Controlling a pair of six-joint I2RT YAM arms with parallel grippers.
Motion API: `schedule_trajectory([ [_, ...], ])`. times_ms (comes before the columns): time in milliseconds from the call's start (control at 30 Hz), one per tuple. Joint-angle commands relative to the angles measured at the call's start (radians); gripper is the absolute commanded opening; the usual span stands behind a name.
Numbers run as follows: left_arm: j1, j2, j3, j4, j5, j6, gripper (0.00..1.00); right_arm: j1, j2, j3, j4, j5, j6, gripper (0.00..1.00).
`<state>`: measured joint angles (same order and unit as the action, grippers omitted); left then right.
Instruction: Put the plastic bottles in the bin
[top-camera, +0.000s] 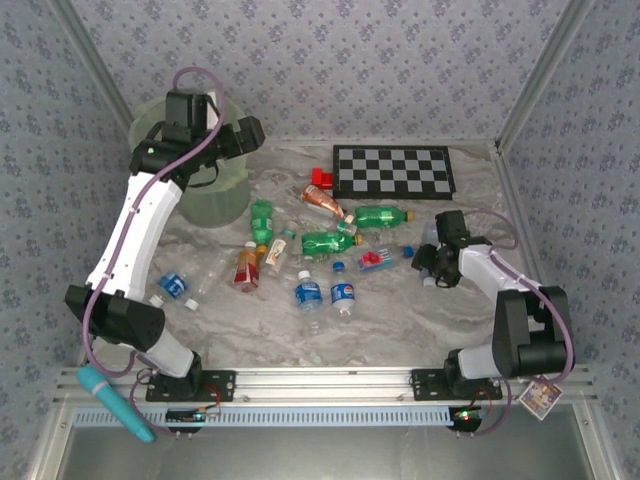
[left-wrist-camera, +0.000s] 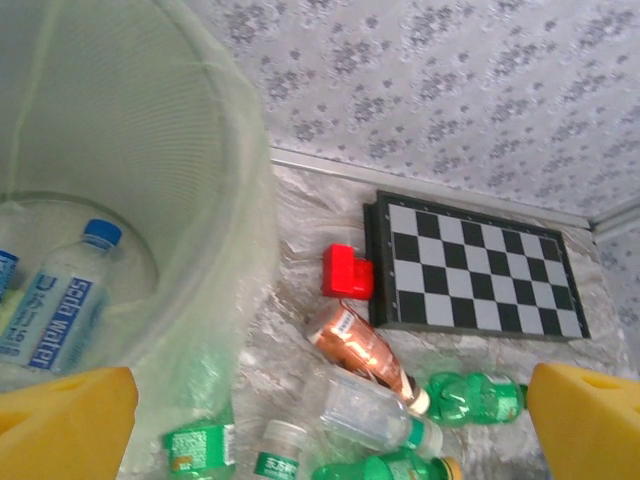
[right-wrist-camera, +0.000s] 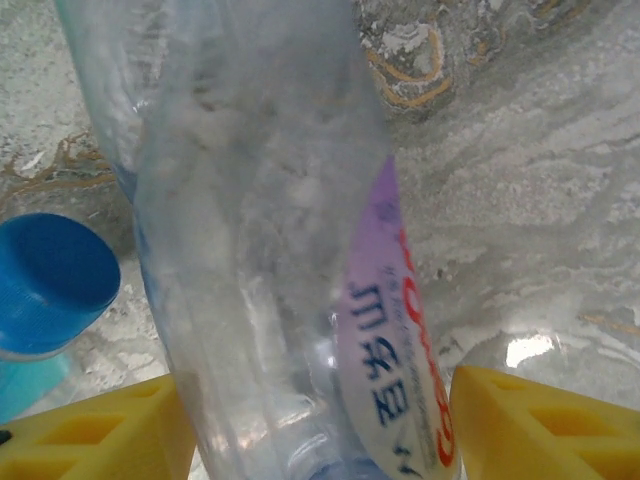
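bin (top-camera: 220, 205): pale-green, upright, far left | plastic bottles (top-camera: 330, 241): about a dozen lying mid-table | blue-capped bottle (left-wrist-camera: 65, 300): lying inside bin

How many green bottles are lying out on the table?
3. One green bottle lies beside the bin, a second just in front of the checkerboard, and a third mid-table. Others may be hidden behind the bin.

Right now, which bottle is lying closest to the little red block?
The orange-red bottle on its side just on the near side of the red block, beside the checkerboard. The other orange-red bottle lies much farther away.
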<state>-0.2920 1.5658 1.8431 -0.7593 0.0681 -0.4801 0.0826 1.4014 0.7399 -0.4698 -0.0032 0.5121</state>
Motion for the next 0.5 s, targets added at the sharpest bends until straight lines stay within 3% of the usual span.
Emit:
schedule_trajectory([
  [0, -0.021, -0.043, -0.002, 0.001, 0.027, 0.006, 1.00, -0.007, 0.038, 0.040, 0.027, 0.013, -0.034, 0.68],
  [467, -0.091, -0.028, -0.019, -0.003, 0.090, -0.044, 0.98, 0.006, 0.047, 0.035, 0.044, 0.009, -0.054, 0.47],
])
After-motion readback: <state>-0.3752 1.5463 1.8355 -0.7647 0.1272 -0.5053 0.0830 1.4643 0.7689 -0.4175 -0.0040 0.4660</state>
